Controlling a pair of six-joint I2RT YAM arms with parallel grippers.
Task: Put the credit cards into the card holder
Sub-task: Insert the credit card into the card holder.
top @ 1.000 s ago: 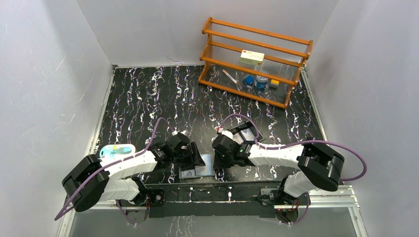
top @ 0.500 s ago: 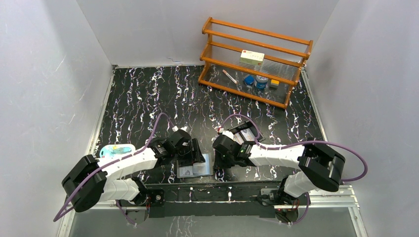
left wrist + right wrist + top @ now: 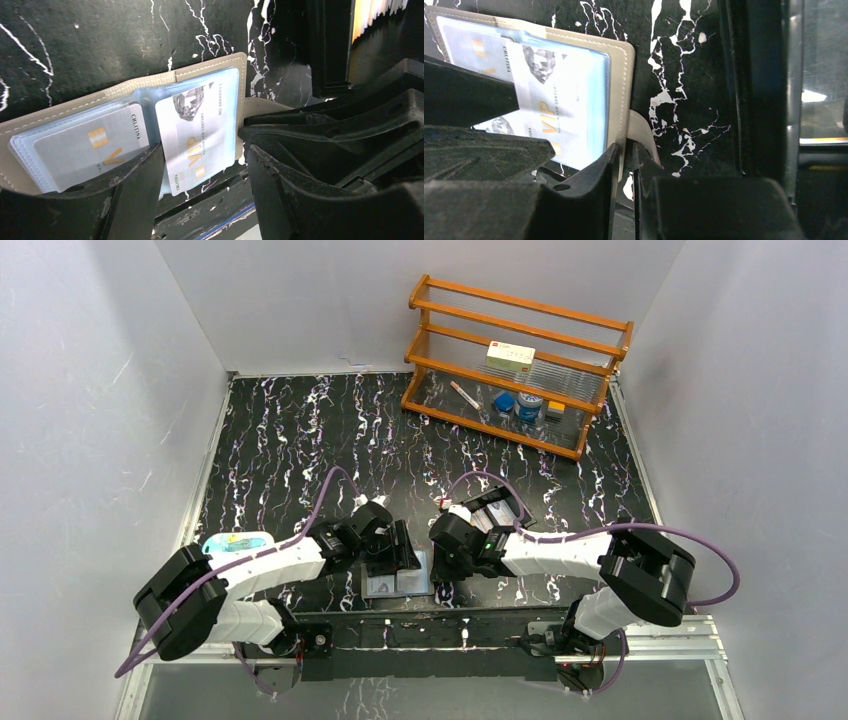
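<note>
The grey card holder (image 3: 398,585) lies open near the table's front edge, its bluish sleeves up. In the left wrist view the card holder (image 3: 210,70) shows two credit cards: one (image 3: 85,150) sits in the left sleeve, and a VIP card (image 3: 197,130) sticks partly out of the right sleeve toward the middle fold. My left gripper (image 3: 205,187) hangs open just above that card, a finger on each side, the left one touching its left edge. My right gripper (image 3: 624,170) is shut on the card holder's (image 3: 619,60) right edge by the snap tab. More cards (image 3: 375,15) stand in a black tray.
The black tray (image 3: 497,512) with cards sits just behind my right gripper. A wooden rack (image 3: 515,365) with a box and bottles stands at the back right. A teal-and-white pack (image 3: 237,543) lies at the left. The metal front rail (image 3: 430,625) runs close under the card holder.
My left gripper's jaws have widened and the arm has shifted slightly right over the card holder. The right gripper has kept its grip in place.
</note>
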